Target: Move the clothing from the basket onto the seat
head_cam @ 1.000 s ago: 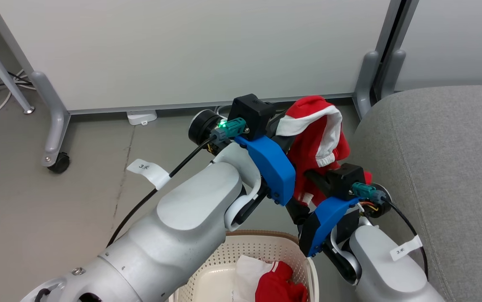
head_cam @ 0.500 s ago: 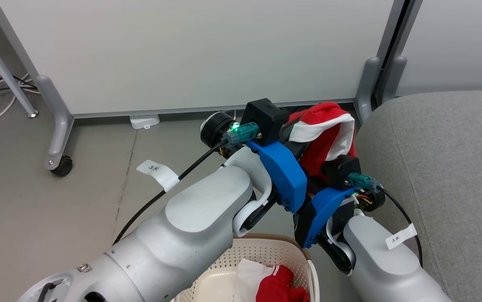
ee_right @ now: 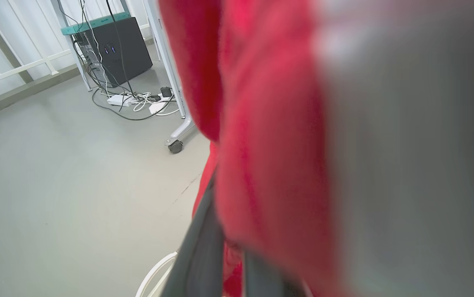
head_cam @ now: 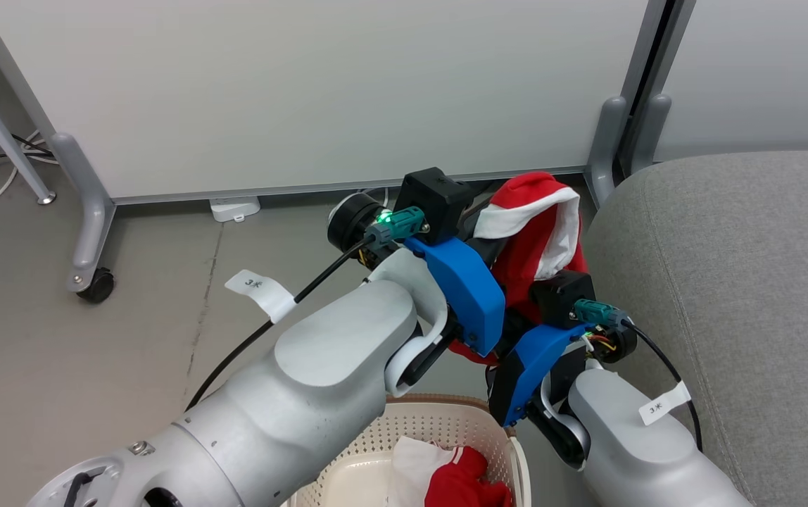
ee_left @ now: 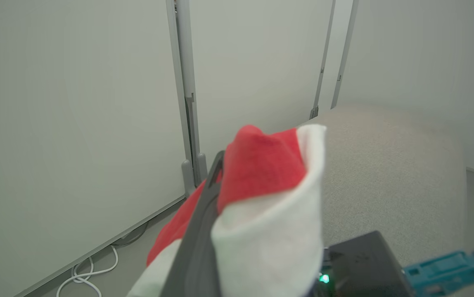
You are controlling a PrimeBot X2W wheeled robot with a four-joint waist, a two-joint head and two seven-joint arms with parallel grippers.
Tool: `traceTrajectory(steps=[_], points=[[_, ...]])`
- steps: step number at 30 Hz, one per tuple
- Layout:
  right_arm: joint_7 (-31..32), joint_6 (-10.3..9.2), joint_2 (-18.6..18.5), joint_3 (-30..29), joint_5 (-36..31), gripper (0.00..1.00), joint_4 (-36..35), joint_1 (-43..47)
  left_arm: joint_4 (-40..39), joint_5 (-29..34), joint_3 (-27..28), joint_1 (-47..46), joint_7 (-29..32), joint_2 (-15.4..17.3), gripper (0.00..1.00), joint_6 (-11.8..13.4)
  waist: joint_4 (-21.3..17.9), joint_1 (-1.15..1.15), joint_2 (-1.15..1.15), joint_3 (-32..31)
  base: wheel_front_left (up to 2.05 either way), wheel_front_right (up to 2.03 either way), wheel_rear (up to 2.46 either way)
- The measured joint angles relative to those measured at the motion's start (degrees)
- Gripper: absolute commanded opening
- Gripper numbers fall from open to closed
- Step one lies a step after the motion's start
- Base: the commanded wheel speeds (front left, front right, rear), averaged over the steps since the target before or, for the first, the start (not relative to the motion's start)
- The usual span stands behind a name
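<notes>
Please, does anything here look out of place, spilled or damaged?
Nothing looks spilled or damaged. The red garment is held bunched in the air beside the sofa, white trim folded over. A second garment lies crumpled in the basket. Loose cables lie on the floor.

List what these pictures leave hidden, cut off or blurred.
Head view: the basket and the garment inside it are cut off by the bottom edge.
Head view: the held garment is partly hidden behind the blue wrist covers.
Right wrist view: the right side is a grey blur.
</notes>
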Motion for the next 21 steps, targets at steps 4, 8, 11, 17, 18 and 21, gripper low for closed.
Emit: traceTrajectory(steps=[4,8,11,17,18,21], points=[[-0.34,0.0,0.0,0.57,0.37,0.0,0.33,-0.16,0.46,-0.3,-0.44,-0.09,-0.23,0.0,0.0,0.25,-0.05,0.0,0.0,0.11,0.0,0.0,0.0],[-0.68,0.0,0.0,0.94,0.42,0.0,0.64,-0.29,0.91,-0.52,-0.98,-0.43,-0.6,0.0,0.38,0.41,-0.09,0.0,0.0,0.34,0.0,0.0,0.0],[-0.74,0.0,0.0,1.24,0.79,0.0,0.8,-0.35,1.14,-0.53,-1.19,-0.8,-0.75,0.0,0.77,0.42,-0.19,0.0,0.0,0.46,0.0,0.0,0.0],[-1.02,0.01,0.0,1.65,1.15,0.0,1.01,-0.66,1.97,-0.2,-1.59,-0.65,-1.49,0.0,1.0,0.35,-0.58,0.0,0.0,0.66,0.0,0.0,0.0],[-1.11,0.0,0.0,1.56,1.15,0.0,1.07,-0.7,2.22,0.12,-1.6,-0.38,-1.74,-0.01,1.0,0.08,-0.66,0.0,0.0,0.74,0.0,0.0,0.0],[-1.3,0.0,0.0,1.07,0.11,0.0,1.43,-0.91,2.91,0.96,-1.37,1.21,-2.18,0.54,1.0,-0.7,-1.04,0.0,0.0,1.09,0.0,0.0,0.0]])
